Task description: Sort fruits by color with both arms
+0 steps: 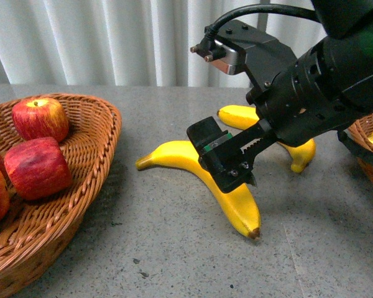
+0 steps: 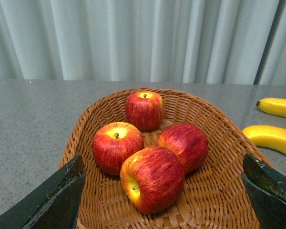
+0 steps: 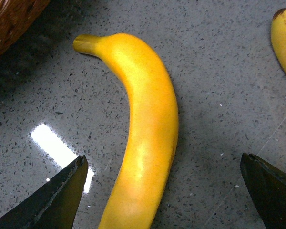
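Four apples [image 2: 155, 179] lie basketed while the right gripper [image 3: 164, 191], fingers [image 3: 57, 195] spread wide, hangs above a banana [image 3: 148, 119], probably needing to descend and close; left gripper [image 2: 162, 191] equally wide

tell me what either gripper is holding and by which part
Nothing is held. Right gripper open over a banana, left gripper open over the apples.

I'd call this a robotics lab, not a home. A pale pleated curtain [image 1: 112, 43] screens the whole back from ten to one o'clock. The grey speckled tabletop [image 1: 174, 248] holds a staged setup: a wicker basket [image 1: 105, 124] at nine o'clock, a second basket [image 1: 365, 133] at three. The black right arm [image 1: 317, 87] at two o'clock trails a bare cable [image 1: 267, 7], screws showing.
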